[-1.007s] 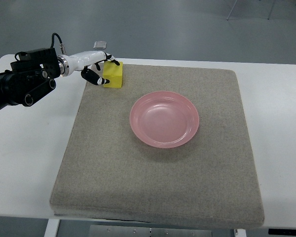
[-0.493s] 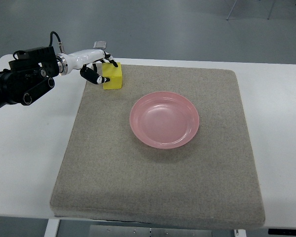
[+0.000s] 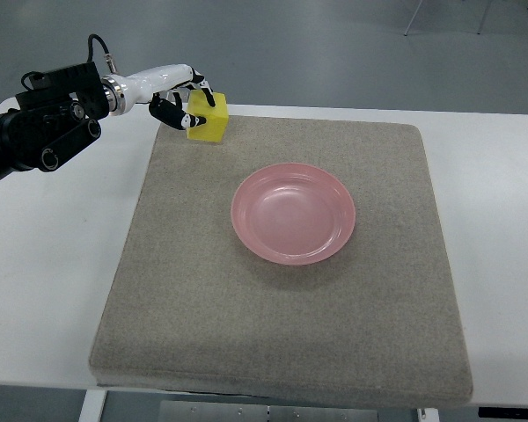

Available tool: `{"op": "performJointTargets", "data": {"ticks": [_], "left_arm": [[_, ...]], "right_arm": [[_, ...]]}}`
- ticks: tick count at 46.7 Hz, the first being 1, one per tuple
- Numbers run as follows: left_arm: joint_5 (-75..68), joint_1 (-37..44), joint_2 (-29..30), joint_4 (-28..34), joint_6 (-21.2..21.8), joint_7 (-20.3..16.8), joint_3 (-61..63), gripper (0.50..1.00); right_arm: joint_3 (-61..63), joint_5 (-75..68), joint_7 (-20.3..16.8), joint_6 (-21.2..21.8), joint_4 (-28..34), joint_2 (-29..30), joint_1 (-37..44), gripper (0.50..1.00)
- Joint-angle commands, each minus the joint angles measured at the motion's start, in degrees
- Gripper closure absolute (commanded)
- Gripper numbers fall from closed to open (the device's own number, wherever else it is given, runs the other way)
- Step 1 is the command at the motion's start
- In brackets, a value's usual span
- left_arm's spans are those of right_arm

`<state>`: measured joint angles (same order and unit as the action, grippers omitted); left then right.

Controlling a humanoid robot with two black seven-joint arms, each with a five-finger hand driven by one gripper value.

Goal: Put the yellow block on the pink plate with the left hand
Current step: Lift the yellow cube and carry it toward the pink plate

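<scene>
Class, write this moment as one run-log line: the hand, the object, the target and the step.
left robot hand: shut on yellow block | block: lifted, tilted | pink plate: empty | step: carrying

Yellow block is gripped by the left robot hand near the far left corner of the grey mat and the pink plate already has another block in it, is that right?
Not quite: the top view shows the pink plate empty. The rest holds: the left robot hand grips the yellow block near the far left corner of the grey mat.

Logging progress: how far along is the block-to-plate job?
Done: left hand is shut on the yellow block, which looks lifted off the grey mat at its far-left corner. In hand: the carry. Left: move to the empty pink plate and release.
</scene>
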<state>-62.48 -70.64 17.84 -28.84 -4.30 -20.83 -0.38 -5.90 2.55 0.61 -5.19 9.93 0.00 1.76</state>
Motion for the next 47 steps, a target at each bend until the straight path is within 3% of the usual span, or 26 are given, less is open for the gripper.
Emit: {"op": "performJointTargets", "data": {"ticks": [1,9,35,47], "left_arm": [[-0.09,-0.2,0.18,-2.09,-0.01,0.0,-0.15,1.0],[-0.27,-0.46,1.59,-9.03,-0.01,0.0,-0.76,1.0],[-0.27,-0.37,2.38,-14.4,-0.01,0.0,-1.55,1.0],[-0.27,-0.37,2.82,-19.93,-0.54,0.0,-3.22,1.0]], "right_arm": [[0.01,0.0,0.0,0.0,0.0,0.0,0.08,0.576],[0.01,0.0,0.0,0.0,0.0,0.0,-0.01,0.576],[0.01,0.0,0.0,0.0,0.0,0.0,-0.01,0.576],[0.01,0.0,0.0,0.0,0.0,0.0,-0.01,0.576]]}}
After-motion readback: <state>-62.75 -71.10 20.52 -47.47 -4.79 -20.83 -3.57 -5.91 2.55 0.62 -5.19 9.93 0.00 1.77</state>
